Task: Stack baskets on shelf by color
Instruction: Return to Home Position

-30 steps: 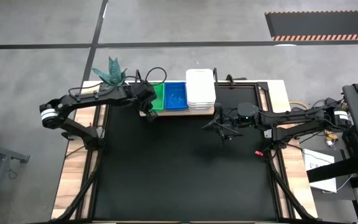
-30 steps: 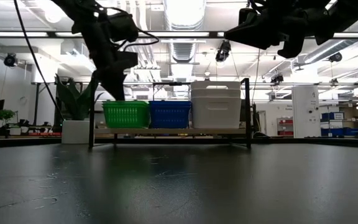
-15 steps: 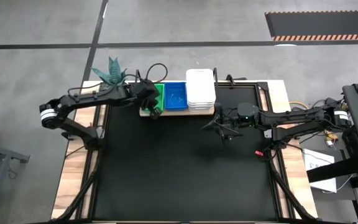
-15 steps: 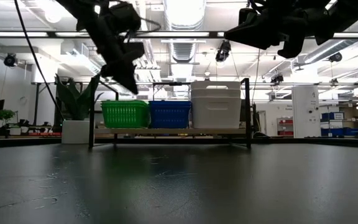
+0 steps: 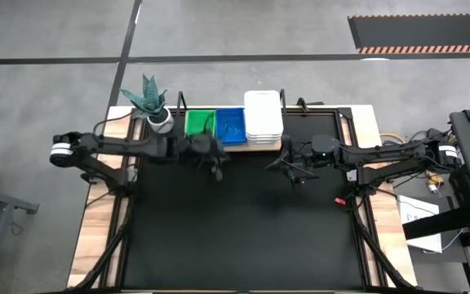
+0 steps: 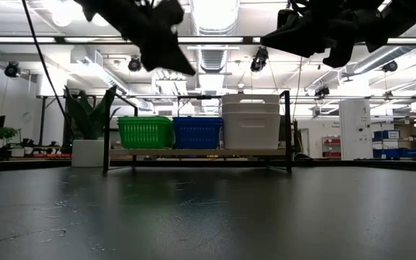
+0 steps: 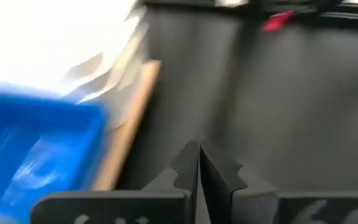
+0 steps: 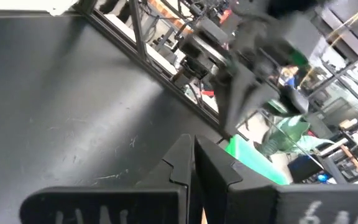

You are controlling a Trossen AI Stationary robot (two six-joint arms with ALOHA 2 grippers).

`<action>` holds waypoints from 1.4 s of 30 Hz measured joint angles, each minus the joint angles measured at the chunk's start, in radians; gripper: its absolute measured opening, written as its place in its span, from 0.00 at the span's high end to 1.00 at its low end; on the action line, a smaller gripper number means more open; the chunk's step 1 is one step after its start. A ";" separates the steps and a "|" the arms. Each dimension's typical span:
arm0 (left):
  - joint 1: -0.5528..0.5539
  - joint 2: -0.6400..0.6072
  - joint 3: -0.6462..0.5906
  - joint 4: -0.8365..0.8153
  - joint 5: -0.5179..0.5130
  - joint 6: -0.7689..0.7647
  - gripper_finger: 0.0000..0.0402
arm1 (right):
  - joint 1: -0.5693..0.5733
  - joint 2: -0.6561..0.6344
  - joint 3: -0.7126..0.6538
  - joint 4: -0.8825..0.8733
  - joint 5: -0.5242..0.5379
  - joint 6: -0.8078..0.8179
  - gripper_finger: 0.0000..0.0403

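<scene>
The light-wood shelf [image 5: 232, 148] stands at the table's far edge. On it rest a green basket stack [image 5: 200, 122], a blue stack [image 5: 232, 126] and a white stack [image 5: 263, 117]; they also show in the low view as green [image 6: 146, 132], blue [image 6: 197, 132] and white [image 6: 250, 120]. My left gripper [image 5: 215, 169] is shut and empty, above the table just in front of the shelf's left part. My right gripper [image 5: 289, 170] is shut and empty, above the table near the shelf's right end.
A potted plant [image 5: 147, 100] stands at the table's far left corner beside the shelf. The black table top [image 5: 243, 229] stretches bare toward the near edge. A small red object [image 5: 339, 199] lies by the right edge.
My left gripper has drawn away from the green baskets, going toward the table's right and near edges and upward in the low view. The green stack, before partly covered by the arm, now shows more fully on the shelf. My right arm has kept still.
</scene>
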 joint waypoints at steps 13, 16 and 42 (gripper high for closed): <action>-0.270 -0.186 -0.322 0.310 0.124 0.122 1.00 | -0.059 0.001 -0.113 0.251 -0.142 0.088 0.98; -0.270 -0.295 -0.441 0.430 0.123 0.121 1.00 | -0.059 0.001 -0.168 0.366 -0.139 0.134 0.98; -0.270 -1.033 -0.976 0.535 0.092 0.119 1.00 | -0.059 -0.314 -0.536 0.503 0.071 0.409 0.98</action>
